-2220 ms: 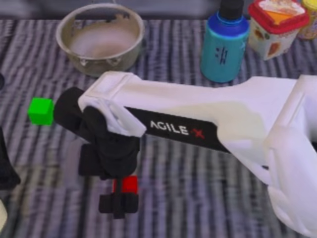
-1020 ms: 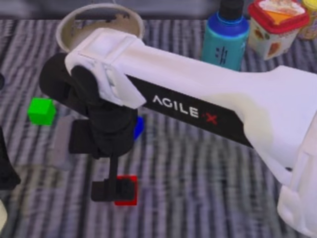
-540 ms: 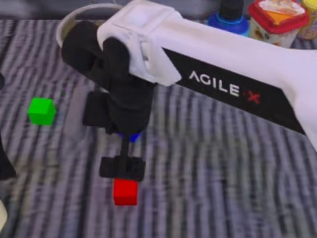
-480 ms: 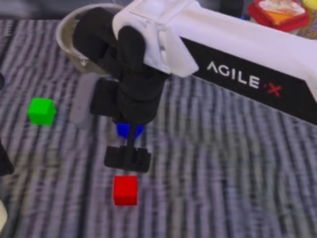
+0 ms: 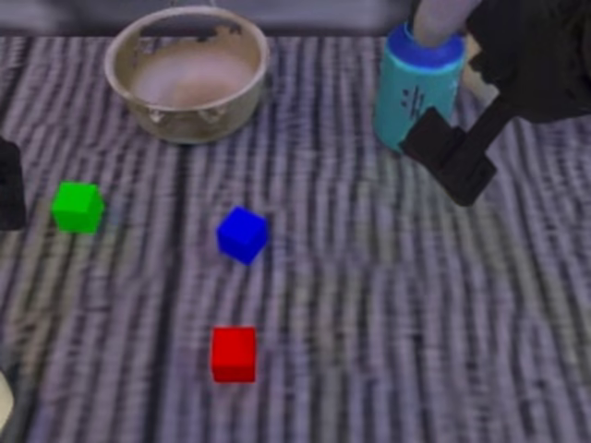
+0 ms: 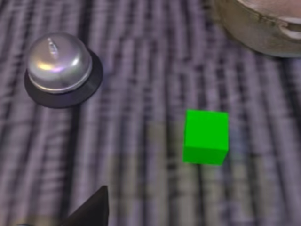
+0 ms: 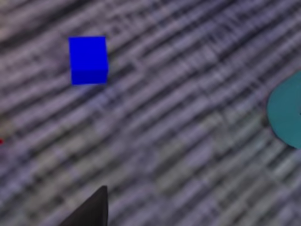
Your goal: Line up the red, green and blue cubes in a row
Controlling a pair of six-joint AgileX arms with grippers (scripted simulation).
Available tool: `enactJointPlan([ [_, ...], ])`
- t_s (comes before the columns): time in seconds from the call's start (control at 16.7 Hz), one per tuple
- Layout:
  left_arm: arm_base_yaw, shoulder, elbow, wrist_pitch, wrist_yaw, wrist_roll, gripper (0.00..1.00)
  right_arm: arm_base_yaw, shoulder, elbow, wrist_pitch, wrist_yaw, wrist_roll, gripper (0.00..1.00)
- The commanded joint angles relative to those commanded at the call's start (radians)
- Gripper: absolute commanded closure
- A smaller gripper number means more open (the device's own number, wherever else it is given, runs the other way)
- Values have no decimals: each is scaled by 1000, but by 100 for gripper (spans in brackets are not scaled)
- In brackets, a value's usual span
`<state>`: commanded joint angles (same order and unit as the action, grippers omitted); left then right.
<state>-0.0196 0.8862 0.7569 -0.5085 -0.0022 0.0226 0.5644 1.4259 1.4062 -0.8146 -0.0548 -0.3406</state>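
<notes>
With all three cubes lying loose on the striped desk (image 5: 388, 351), what matters next is which arm is nearer to which. The green cube (image 5: 76, 206) sits at the left side, just beside my left fingers (image 5: 9, 185), whose state I cannot tell. The blue cube (image 5: 243, 233) lies near the middle, turned a little askew, and the red cube (image 5: 234, 353) sits nearer the front edge, almost straight below the blue one. My right fingers (image 5: 452, 161) hang far off at the back right, next to the teal bottle (image 5: 416, 88); I cannot tell whether they are open. I judge green the stray one, best fetched by my left arm. The metal pot (image 5: 187, 69) stands well behind, and a small bell (image 6: 59, 63) is not in the way.
</notes>
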Motion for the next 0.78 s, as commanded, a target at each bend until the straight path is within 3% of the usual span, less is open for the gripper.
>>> enactJointPlan([
  [0.36,-18,628,493,-356,2,21,0,-271,-683,-678,357,-3,174,0],
  [0.78,-30,1178,964,-641,4,37,0,-492,-1256,-1255,702,36,304,0],
])
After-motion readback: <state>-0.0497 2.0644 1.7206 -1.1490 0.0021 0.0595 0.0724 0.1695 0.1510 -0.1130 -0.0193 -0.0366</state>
